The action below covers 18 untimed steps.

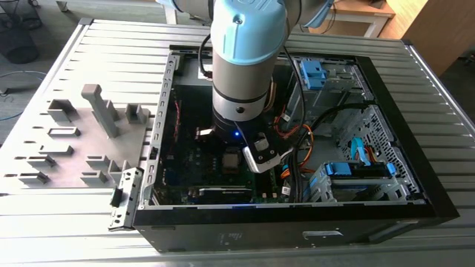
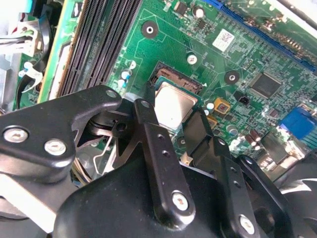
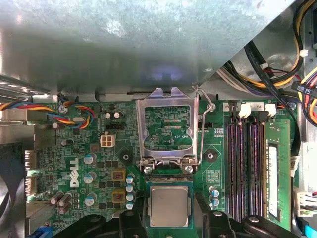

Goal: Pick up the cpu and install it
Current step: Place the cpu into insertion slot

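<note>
Hanging over the cpu (image 3: 170, 204), the gripper (image 3: 171, 218) — memory slots (image 3: 247, 168) beside, hinged frame (image 3: 168, 96) open.

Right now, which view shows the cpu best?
First wrist view: the cpu faces the camera squarely, its metal top nearly whole. The second wrist view shows it slanted, partly behind the end effector. Exterior view: cannot tell.

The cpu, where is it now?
In both wrist views the cpu is at the motherboard socket, next to the raised metal lid, with the memory slots alongside.

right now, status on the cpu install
gripper low at the socket, straddling the cpu. cpu not yet sitting in the socket. metal cover flipped up, not blocking.
</note>
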Tool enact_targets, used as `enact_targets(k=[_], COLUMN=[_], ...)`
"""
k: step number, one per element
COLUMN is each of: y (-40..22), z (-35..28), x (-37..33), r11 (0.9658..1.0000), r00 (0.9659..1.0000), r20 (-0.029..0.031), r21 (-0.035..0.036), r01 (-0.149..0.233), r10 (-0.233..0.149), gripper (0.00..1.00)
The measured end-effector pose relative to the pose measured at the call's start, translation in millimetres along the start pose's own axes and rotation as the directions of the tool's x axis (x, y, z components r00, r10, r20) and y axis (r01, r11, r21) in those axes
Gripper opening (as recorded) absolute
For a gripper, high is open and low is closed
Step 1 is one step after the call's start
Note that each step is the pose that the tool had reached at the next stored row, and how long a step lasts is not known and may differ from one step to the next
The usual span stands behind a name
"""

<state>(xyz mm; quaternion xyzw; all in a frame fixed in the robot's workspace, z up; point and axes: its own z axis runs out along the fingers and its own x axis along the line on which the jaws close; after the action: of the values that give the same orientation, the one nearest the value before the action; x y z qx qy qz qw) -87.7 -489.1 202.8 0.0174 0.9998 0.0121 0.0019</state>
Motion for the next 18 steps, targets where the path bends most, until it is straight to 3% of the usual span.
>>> enact_targets(k=[18], y=[-0.6], z=[6.3], x=[-0.2], r11=[1.0000], r00=[1.0000], r20=[0.0001], r21=[-0.0001], r01=[0.000], r10=[0.000], gripper=[0.47])
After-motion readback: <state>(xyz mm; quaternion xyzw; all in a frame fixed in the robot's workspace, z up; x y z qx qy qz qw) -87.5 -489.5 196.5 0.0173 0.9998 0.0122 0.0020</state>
